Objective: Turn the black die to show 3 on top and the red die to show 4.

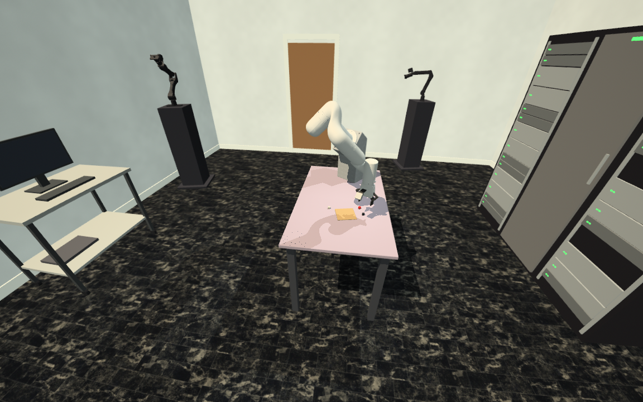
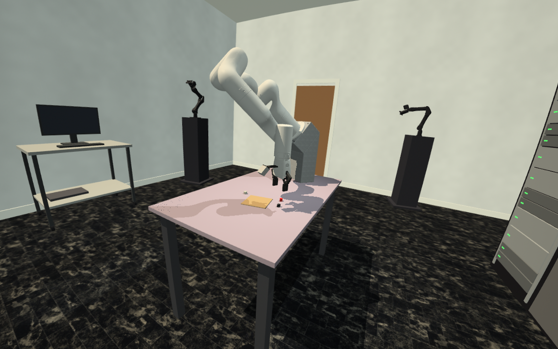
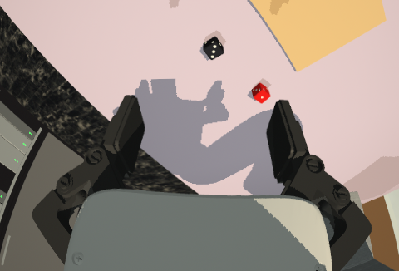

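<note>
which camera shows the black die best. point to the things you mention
The wrist view: the black die (image 1: pixel 363 214) (image 2: pixel 278 205) (image 3: pixel 214 48) looks largest there, with white pips readable. The top and exterior views show only a tiny dark speck beside the mat (image 1: pixel 345 214) (image 2: pixel 256 201) (image 3: pixel 324 22).

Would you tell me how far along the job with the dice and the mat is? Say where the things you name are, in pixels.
Nothing looks finished: the black die (image 1: pixel 363 214) (image 2: pixel 278 205) (image 3: pixel 213 48) and red die (image 1: pixel 359 207) (image 2: pixel 280 199) (image 3: pixel 261 93) both sit beside the mat (image 1: pixel 345 214) (image 2: pixel 256 201) (image 3: pixel 316 17), on the table. The hand (image 1: pixel 365 199) (image 2: pixel 280 185) (image 3: pixel 205 113) is open, holding nothing. Both dice need bringing onto the mat, black showing 3 and red 4, then the arm withdrawn.
</note>
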You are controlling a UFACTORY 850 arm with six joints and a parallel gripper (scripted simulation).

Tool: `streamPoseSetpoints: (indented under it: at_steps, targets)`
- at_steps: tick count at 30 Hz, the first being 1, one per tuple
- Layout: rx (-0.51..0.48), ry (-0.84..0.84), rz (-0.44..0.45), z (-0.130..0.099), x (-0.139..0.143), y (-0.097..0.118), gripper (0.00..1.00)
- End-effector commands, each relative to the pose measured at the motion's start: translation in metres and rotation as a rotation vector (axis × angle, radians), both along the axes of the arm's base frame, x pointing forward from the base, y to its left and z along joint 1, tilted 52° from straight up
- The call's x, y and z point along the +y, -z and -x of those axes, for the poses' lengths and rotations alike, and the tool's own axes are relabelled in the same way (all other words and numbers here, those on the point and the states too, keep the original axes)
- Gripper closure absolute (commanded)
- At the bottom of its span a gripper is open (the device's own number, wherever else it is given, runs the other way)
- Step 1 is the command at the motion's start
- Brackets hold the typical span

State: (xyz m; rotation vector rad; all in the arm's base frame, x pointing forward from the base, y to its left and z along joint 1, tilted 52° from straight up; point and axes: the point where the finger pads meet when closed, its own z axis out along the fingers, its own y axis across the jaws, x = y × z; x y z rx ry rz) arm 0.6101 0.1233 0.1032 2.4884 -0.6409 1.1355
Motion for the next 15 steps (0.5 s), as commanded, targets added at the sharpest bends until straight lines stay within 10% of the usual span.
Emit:
streamPoseSetpoints:
  at_steps: [1, 15]
  targets:
    - [-0.088, 0.089, -0.103, -0.0019, -0.0023, 0.0031, 0.00]
    - [-0.258, 0.318, -0.334, -0.0059, -0.0090, 0.0115, 0.00]
